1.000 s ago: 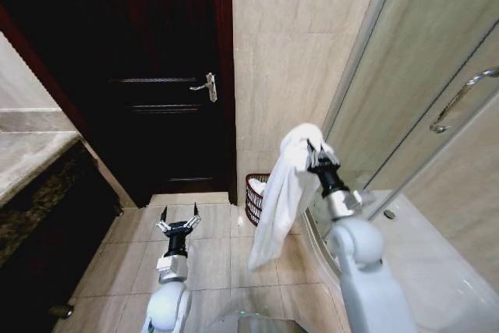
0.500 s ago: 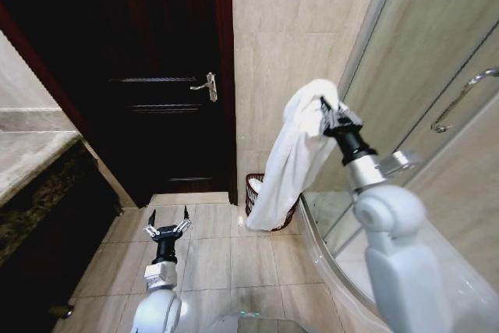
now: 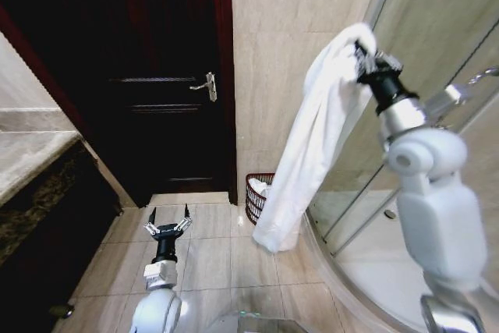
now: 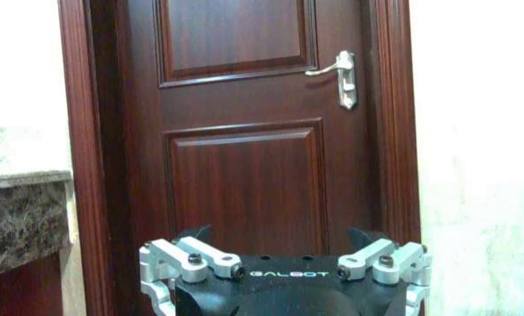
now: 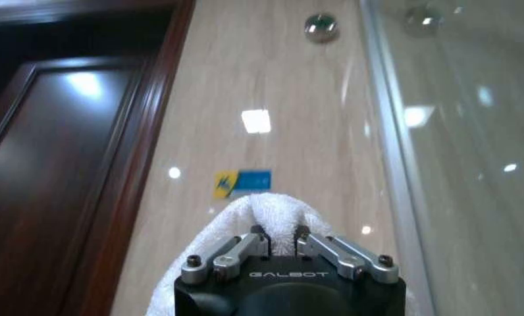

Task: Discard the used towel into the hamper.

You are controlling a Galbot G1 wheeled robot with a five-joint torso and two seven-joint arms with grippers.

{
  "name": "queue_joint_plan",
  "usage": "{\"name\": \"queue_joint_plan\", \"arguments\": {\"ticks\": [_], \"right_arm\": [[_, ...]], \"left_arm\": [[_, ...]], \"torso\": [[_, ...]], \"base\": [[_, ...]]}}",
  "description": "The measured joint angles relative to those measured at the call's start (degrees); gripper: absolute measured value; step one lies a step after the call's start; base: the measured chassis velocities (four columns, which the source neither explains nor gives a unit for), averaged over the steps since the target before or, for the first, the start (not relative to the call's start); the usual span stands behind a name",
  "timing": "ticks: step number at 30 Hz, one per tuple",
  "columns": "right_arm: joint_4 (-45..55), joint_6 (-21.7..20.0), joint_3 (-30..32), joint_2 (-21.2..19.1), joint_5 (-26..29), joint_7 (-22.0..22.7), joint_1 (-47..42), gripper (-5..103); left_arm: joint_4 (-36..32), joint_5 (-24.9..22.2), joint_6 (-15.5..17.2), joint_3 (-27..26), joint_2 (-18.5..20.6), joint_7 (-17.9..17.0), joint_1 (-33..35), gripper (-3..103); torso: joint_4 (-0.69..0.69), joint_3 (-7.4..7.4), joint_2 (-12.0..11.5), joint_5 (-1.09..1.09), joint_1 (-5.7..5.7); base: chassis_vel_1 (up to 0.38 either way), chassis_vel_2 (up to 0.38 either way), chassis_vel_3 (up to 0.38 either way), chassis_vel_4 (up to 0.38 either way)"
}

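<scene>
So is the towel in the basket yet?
Not yet. The right gripper has picked up the white towel and holds it high, pinched at the top. The hamper sits on the floor below. The left gripper waits open. Dropping it in is left.

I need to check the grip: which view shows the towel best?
The head view: the whole towel hangs from the right end effector above the hamper. The right wrist view shows just the pinched fold; the left wrist view faces the door.
</scene>
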Motion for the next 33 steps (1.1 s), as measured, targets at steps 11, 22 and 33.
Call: {"name": "queue_joint_plan", "arguments": {"ticks": [11, 22, 33], "right_arm": [[-14.45, -1.29, -8.35, -1.21, 5.97, 2.74, 22.66, 12], [-35.80, 1.13, -17.24, 6.57, 1.91, 2.46, 39.87, 12], [-37.85, 3.33, -17.34, 11.41, -5.95, 1.34, 26.24, 12]], "left_arm": [[0.97, 0.19, 1.35, 0.79, -0.75, 0.01, -1.88, 100], [0.56, 0.04, 2.20, 0.79, -0.65, -0.61, -2.53, 100], [0.96, -0.66, 0.13, -0.22, -1.10, -1.06, -1.41, 100]], "torso": [[0.00, -0.02, -0.02, 0.00, -0.01], [0.02, -0.03, -0.04, -0.07, -0.02], [0.01, -0.03, -0.06, 0.01, -0.02]], "base": [[0.000, 0.000, 0.000, 0.000], [0.000, 0.000, 0.000, 0.000], [0.000, 0.000, 0.000, 0.000]]}}
